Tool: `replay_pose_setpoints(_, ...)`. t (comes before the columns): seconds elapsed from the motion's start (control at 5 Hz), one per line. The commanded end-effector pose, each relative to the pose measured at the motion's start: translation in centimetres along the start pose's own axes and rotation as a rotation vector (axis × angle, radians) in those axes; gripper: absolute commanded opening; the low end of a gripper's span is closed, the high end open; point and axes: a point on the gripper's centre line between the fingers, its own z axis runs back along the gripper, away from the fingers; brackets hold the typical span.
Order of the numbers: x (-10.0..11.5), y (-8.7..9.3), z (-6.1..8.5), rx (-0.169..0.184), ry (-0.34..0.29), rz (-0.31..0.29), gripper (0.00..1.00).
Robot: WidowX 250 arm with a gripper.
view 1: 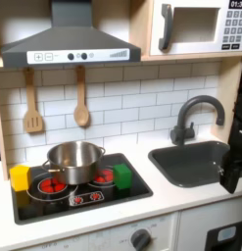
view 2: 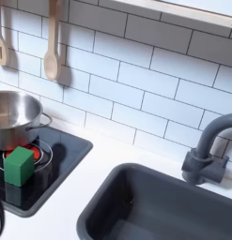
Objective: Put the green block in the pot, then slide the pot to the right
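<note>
Blocks and pot sit together on the black stove top (view 1: 132, 188), well away from the gripper (view 1: 233, 162), which shows as a dark shape at the first exterior view's right edge, over the sink (view 1: 191, 162). Whether its jaws are open or closed I cannot tell; nothing seems to be held in it.

The green block (view 1: 121, 176) stands upright on the stove, just beside the pot (view 1: 74, 159) on the side nearer the gripper, so it is not yet inside and the first step looks undone. In the second exterior view the block (view 2: 19, 165) rests at the edge of a red burner ring, free on top and sides, likely an easy pick. The yellow block (view 1: 20, 177) stands on the pot's far side from the gripper.

The bench (view 1: 181, 201) is white and smooth, part of a toy kitchen: white tile wall, a wooden spatula and a wooden spoon hanging, a grey hood (view 1: 69, 44), a microwave (view 1: 196, 27), and a dark tap (view 2: 209, 148) behind the sink.
</note>
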Motion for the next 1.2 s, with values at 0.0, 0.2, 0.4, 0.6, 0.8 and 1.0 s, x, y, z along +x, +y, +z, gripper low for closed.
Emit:
replay_pose_setpoints(0.0,0.0,0.0,0.0,-0.002,-0.001,0.000,1.00)
replay_pose_setpoints(0.2,1.7,0.4,-0.3,0.012,-0.004,0.011,1.00)
replay_pose_setpoints(0.4,3.1,0.9,-0.9,0.022,0.013,0.013,1.00)
replay_pose_setpoints(0.6,5.0,1.6,-0.9,0.037,0.008,0.018,1.00)
replay_pose_setpoints(0.8,6.6,2.3,-1.1,0.048,-0.007,0.013,1.00)
replay_pose_setpoints(1.0,8.6,3.5,-1.6,0.066,-0.011,0.020,1.00)
